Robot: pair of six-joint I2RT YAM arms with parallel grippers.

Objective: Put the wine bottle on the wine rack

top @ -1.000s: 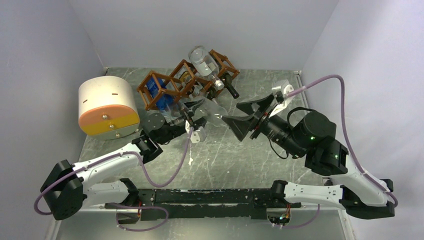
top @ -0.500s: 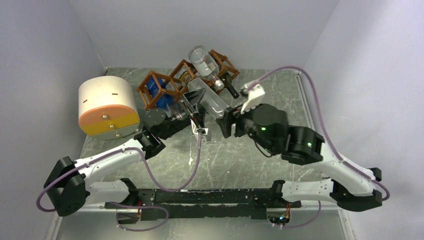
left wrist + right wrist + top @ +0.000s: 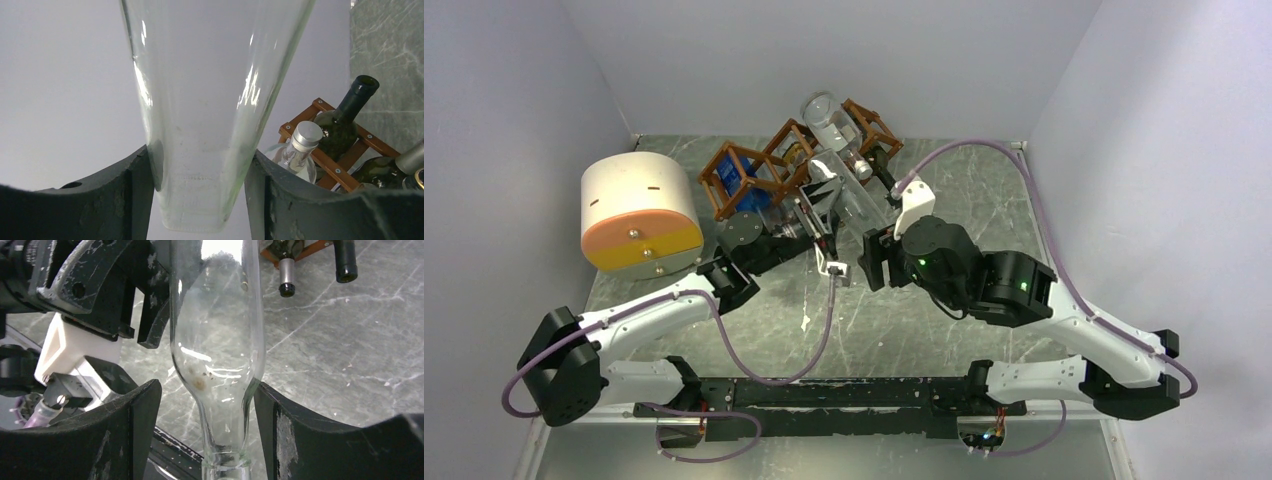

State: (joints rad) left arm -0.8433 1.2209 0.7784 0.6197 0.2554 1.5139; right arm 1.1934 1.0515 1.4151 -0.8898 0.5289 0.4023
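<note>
While clamping the wine bottle point(image 3: 215, 330) by its base in the left gripper point(image 3: 197, 170), near the wine rack point(image 3: 326, 162) but not yet on it, holding the right gripper point(image 3: 207, 390), jaws parted, around its shoulder.

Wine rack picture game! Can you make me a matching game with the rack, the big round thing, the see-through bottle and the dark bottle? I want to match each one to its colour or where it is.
Things:
1 wine rack
2 cylinder
3 clear bottle
4 dark green bottle

Matches:
A cream and orange
B lying in the rack
C reddish-brown wood
D gripped at its base by the left gripper

Pairs: 1-C, 2-A, 3-D, 4-B
</note>
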